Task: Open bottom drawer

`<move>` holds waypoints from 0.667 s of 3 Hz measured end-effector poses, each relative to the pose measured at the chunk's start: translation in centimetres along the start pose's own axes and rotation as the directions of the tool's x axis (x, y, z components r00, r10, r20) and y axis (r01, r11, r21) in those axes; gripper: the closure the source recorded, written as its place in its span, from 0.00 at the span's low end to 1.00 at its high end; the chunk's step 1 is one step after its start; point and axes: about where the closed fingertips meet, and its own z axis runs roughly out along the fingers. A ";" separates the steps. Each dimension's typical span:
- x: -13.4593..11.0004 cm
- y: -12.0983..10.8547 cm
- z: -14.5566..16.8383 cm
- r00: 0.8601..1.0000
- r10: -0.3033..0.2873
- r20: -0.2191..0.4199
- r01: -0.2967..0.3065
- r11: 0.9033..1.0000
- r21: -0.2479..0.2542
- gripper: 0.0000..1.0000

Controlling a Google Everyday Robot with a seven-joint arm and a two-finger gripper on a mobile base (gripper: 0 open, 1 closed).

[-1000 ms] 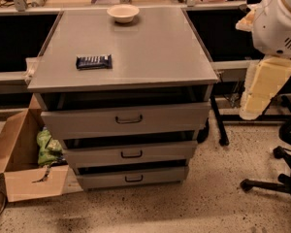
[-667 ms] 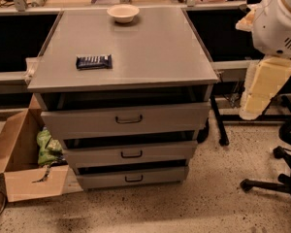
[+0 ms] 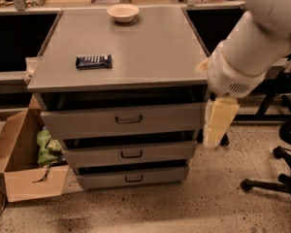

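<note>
The bottom drawer [image 3: 133, 177] is the lowest and shallowest grey front of the three-drawer cabinet, with a small dark loop handle [image 3: 134, 178] at its middle. A dark gap shows above it. The mid-sized drawer [image 3: 128, 154] and the tall top drawer [image 3: 123, 119] sit above it. My gripper [image 3: 217, 124] is a cream-coloured piece hanging down from the white arm [image 3: 247, 57], just off the cabinet's right front corner. It is level with the top and middle drawers, above and to the right of the bottom drawer's handle, and touches nothing.
On the cabinet top [image 3: 150, 52] lie a dark snack bar [image 3: 93, 61] and a pale bowl [image 3: 122, 12]. An open cardboard box [image 3: 19, 174] with a green bag [image 3: 48, 147] stands on the floor at the left. Black office-chair legs [image 3: 276, 174] are at the right.
The arm and gripper have moved left and down, from well to the right of the cabinet to just beside its right front corner. The drawers have not moved.
</note>
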 end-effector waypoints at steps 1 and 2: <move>-2.1 3.0 5.8 0.997 -0.042 0.066 0.048 0.995 -0.088 0.00; -4.4 6.6 10.0 0.985 -0.028 0.169 0.062 0.978 -0.198 0.00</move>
